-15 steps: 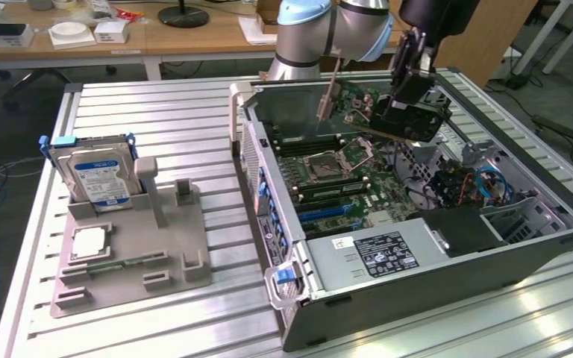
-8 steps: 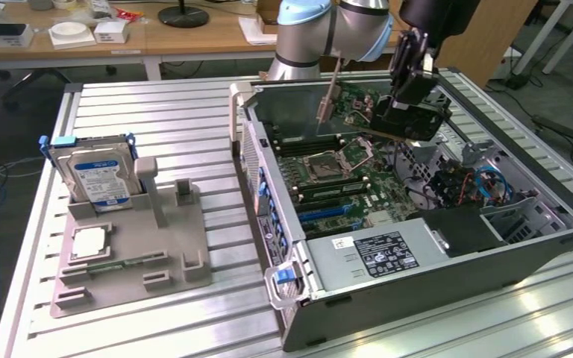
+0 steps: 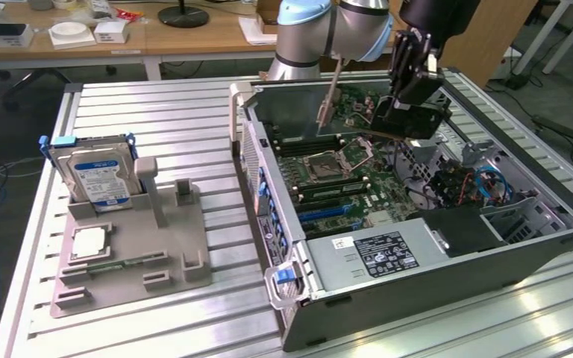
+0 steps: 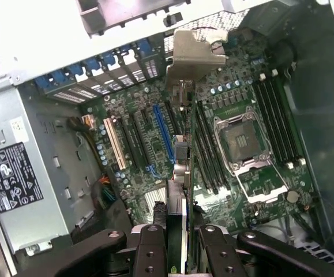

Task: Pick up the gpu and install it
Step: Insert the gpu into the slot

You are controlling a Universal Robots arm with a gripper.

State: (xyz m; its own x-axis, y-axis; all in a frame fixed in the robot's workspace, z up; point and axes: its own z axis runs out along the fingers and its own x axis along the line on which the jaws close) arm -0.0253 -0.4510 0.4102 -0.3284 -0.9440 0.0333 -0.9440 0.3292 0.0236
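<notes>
The hand grips the gpu edge-on, bracket toward the case's rear wall, likely so its connector edge can meet a slot. The card hangs over the motherboard inside the case on the counter.

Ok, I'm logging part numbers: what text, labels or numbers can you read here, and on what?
No text is legible.
Hard drive label: blue-white, print too small.
Power supply label: black, symbols and print blurred.
White sticker beside it: too small.
</notes>
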